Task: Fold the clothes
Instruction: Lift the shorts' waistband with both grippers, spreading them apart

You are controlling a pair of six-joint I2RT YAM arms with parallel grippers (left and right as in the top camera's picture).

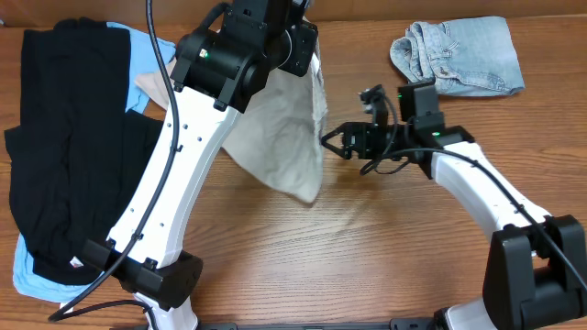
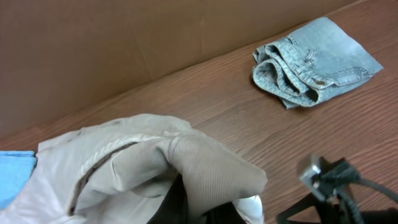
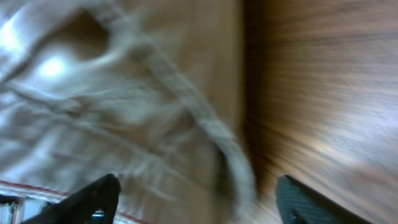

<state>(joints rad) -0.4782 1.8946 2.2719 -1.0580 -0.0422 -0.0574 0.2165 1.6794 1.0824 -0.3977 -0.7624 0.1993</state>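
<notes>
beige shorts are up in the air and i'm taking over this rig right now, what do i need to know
Grippers: the left gripper is shut on the beige shorts, holding them lifted. The right gripper has its fingers open with the shorts' edge between them, not gripped.
Done, apparently: the denim piece lies roughly folded at far right.
Left to do: fold the shorts, then the black garments and the sky-blue one piled at left.
</notes>
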